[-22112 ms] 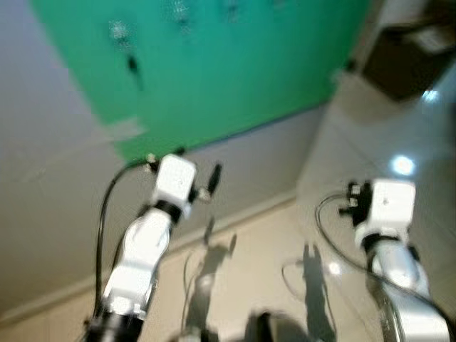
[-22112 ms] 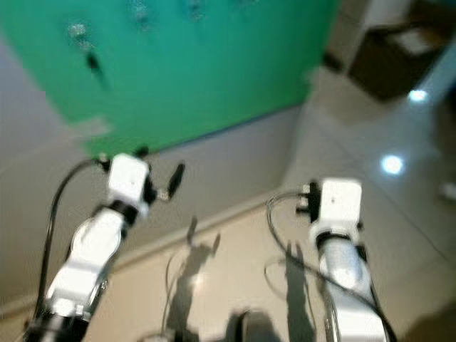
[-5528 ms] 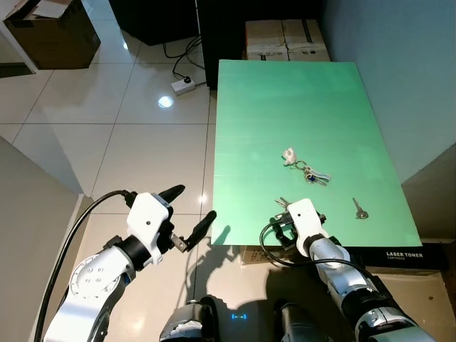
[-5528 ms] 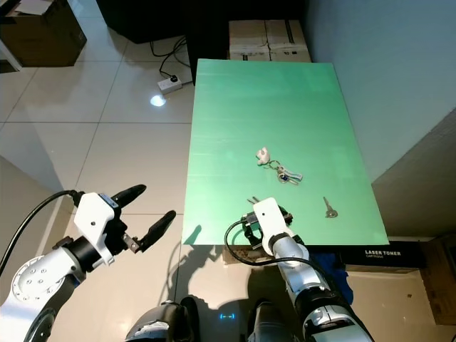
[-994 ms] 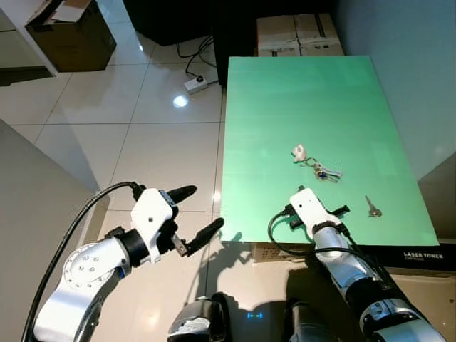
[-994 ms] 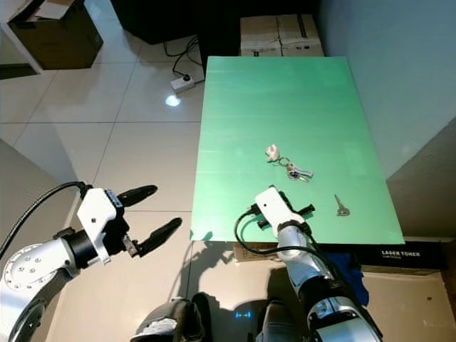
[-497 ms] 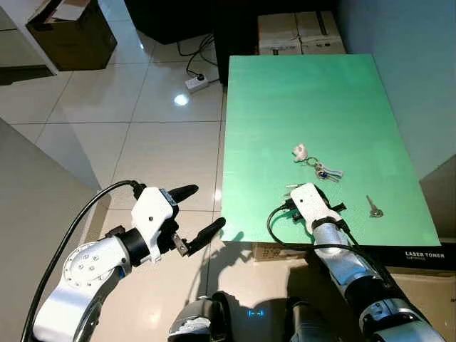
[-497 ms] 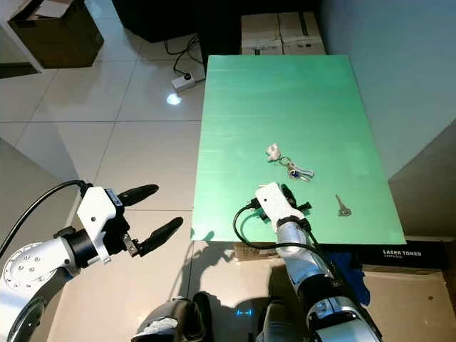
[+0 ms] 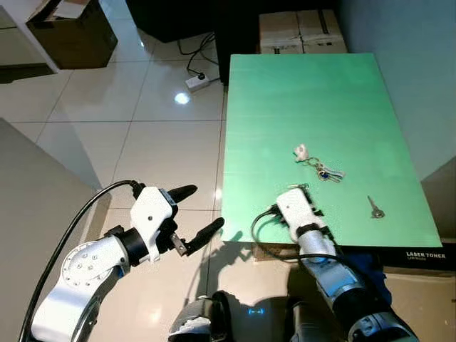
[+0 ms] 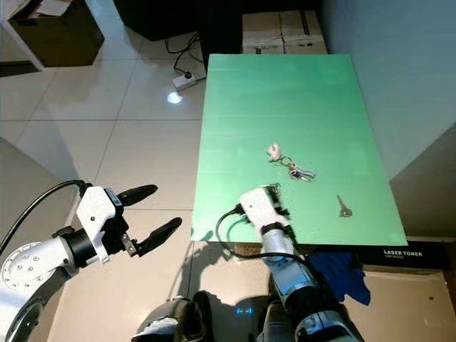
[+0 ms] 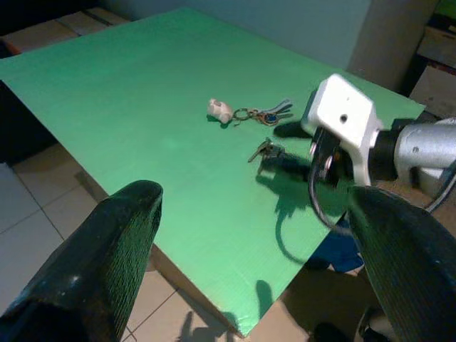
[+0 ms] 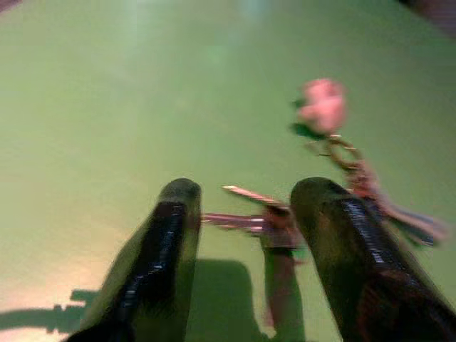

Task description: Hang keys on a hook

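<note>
Over the green board's (image 9: 313, 107) near edge, we are hovering our right gripper (image 12: 246, 214), fingers spread astride a small key bunch (image 11: 265, 149) lying crosswise just ahead, while our left gripper (image 9: 194, 214), also open, is idling off-board.

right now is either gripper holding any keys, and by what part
Nothing is held. The right gripper is open, its fingers either side of a small key set lying on the green board. The left gripper is open over the floor.

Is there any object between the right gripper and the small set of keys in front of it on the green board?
Nothing visible stands between them. The right gripper is open, and the small set of keys lies flat on the green board directly between its fingertips.
</note>
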{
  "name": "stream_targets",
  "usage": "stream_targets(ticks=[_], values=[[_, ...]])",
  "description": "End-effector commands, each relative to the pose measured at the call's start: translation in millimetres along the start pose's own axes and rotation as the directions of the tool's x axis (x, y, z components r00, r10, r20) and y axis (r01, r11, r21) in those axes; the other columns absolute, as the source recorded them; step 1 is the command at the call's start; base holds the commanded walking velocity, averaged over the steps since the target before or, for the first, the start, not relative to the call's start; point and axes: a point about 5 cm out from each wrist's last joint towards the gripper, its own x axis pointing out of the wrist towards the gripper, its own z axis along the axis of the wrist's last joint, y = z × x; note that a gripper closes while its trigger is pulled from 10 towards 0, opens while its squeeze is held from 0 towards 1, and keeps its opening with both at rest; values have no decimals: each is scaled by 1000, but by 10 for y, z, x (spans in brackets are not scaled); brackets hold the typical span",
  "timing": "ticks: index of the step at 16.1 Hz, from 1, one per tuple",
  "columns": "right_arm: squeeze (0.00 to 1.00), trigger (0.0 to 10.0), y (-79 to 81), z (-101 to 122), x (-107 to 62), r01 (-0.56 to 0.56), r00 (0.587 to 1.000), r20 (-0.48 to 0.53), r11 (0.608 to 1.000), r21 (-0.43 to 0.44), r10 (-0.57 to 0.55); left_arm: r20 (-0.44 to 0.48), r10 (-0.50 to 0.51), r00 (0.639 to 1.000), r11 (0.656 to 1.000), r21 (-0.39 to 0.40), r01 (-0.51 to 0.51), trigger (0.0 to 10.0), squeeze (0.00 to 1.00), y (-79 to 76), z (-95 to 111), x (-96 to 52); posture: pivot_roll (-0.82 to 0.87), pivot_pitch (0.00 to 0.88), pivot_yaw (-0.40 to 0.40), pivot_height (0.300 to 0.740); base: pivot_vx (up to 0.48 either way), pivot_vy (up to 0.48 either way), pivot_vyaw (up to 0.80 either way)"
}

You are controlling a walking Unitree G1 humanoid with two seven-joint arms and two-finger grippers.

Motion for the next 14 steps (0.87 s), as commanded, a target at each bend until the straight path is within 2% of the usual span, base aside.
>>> stream_targets(ticks=[1, 3, 6, 9, 10, 11, 12, 14], values=[[1000, 10000, -55, -9, -16, 47, 999, 11, 998, 40, -47, 0, -10, 1000, 1000, 8, 10, 10000, 0, -4, 33, -30, 73, 245, 151, 740, 0, 0, 0], [1000, 10000, -152, -67, -10, 80, 997, -19, 993, 92, -78, -2, -11, 1000, 1000, 9, 11, 10000, 0, -1, 33, -36, 75, 246, 154, 740, 0, 0, 0], [1000, 10000, -200, -135, 21, 78, 996, -61, 980, 182, -68, -10, -15, 1000, 1000, 12, 15, 10000, 0, 12, 34, -66, 90, 253, 164, 740, 0, 0, 0], [1000, 10000, -230, -69, 105, 135, 990, -83, 946, 294, -116, -18, -17, 1000, 1000, 18, 18, 10000, 0, 17, 45, -83, 109, 264, 176, 740, 0, 0, 0], [737, 10000, -244, -39, 132, 155, 987, -81, 934, 323, -136, -23, -22, 999, 1000, 17, 23, 10000, 0, 2, 41, -97, 115, 267, 176, 740, 0, 0, 0], [247, 10000, -246, -25, 142, 163, 986, -81, 925, 343, -144, -26, -23, 999, 1000, 16, 24, 10000, 0, -3, 39, -105, 118, 269, 177, 740, 0, 0, 0], [0, 10000, -243, -1, 163, 179, 984, -86, 905, 386, -157, -32, -24, 999, 1000, 15, 25, 10000, 0, -11, 35, -123, 124, 271, 177, 740, 0, 0, 0], [0, 10000, -210, 33, 202, 185, 982, -110, 878, 441, -152, -39, -22, 999, 1000, 15, 22, 10000, 0, -9, 41, -155, 134, 275, 177, 740, 0, 0, 0]])
